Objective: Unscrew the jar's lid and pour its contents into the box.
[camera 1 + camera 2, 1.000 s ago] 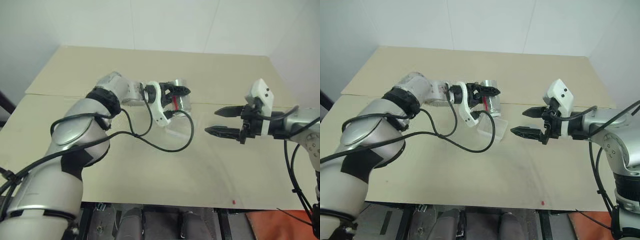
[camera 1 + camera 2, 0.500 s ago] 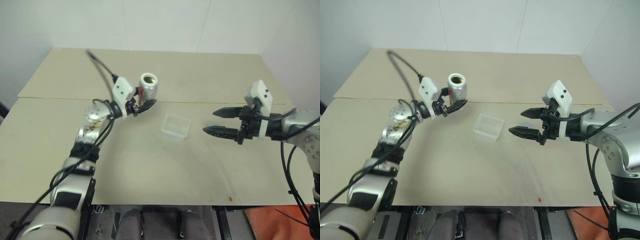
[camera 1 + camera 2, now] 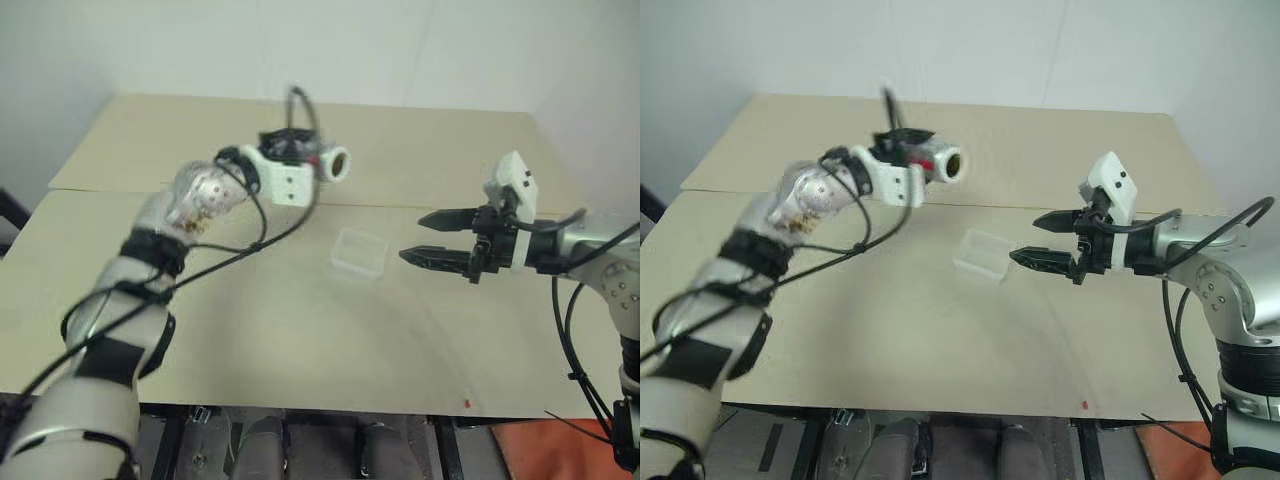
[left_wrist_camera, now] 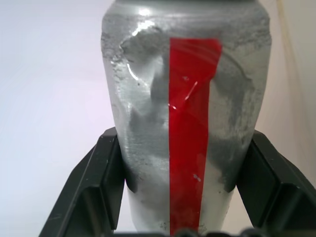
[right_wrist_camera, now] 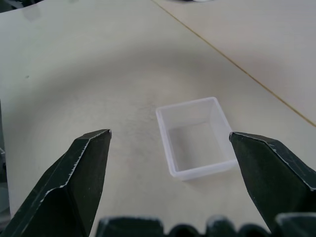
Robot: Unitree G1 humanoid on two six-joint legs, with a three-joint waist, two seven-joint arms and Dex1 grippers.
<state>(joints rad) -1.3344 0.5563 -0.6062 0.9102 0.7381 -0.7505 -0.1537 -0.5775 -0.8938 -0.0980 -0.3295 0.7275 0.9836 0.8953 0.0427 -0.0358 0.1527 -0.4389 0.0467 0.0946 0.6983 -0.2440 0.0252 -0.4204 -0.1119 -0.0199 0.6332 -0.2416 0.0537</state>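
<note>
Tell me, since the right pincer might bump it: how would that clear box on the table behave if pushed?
The box looks like thin clear plastic and seems empty, so it is probably light and would likely slide across the smooth table. Being shallow and flat-bottomed, it seems unlikely to tip. Its thin walls might flex if squeezed.

Head cameras looking down over the table (image 3: 300, 330), left wrist camera tight on the jar (image 4: 187, 123), right wrist camera close above the box (image 5: 195, 138), box shared with head views.

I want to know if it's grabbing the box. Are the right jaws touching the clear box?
Apart. In the right wrist view the right gripper stands open, and bare table shows between the left jaw and the box.
</note>
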